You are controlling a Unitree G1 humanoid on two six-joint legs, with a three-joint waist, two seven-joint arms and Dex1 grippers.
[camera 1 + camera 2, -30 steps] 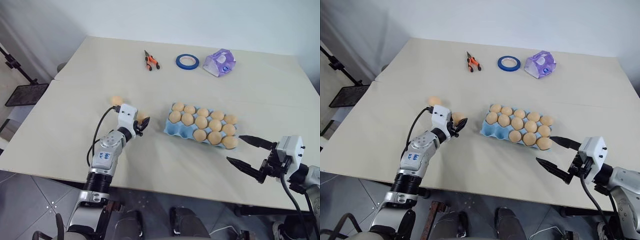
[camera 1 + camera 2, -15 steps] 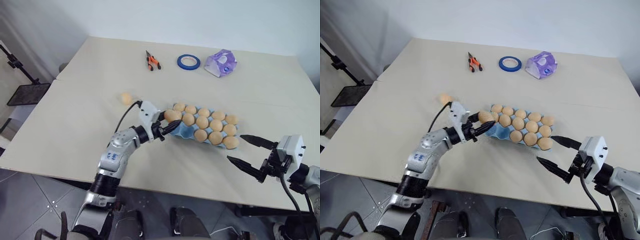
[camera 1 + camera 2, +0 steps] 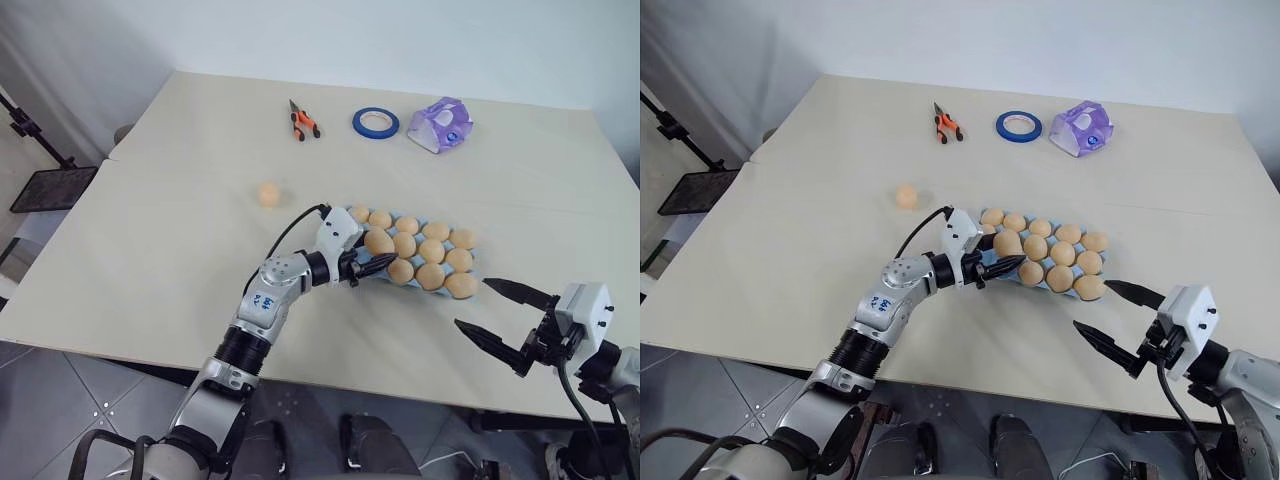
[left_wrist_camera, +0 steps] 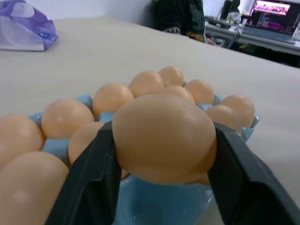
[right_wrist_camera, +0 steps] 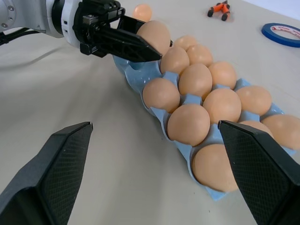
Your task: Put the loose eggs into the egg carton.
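The light blue egg carton [image 5: 185,149] lies right of the table's middle, and nearly all its cups hold pale tan eggs. My left gripper [image 3: 366,254] reaches level over the carton's near-left corner, shut on one egg [image 4: 164,136]. That egg hangs just above an empty blue cup [image 4: 154,206]. One loose egg [image 3: 267,193] rests on the table to the left of the carton, behind my left arm. My right gripper [image 3: 473,304] hovers to the near right of the carton, open, with nothing between its fingers [image 5: 51,164].
At the far side of the table lie orange-handled pliers [image 3: 301,122], a blue tape ring [image 3: 375,123] and a purple-and-white packet [image 3: 440,125]. The table's near edge runs just under my right gripper. A black stand [image 3: 50,185] sits off the table's left side.
My left gripper has carried its egg rightward, from the table left of the carton to above the carton's near-left corner. The right gripper has stayed put.
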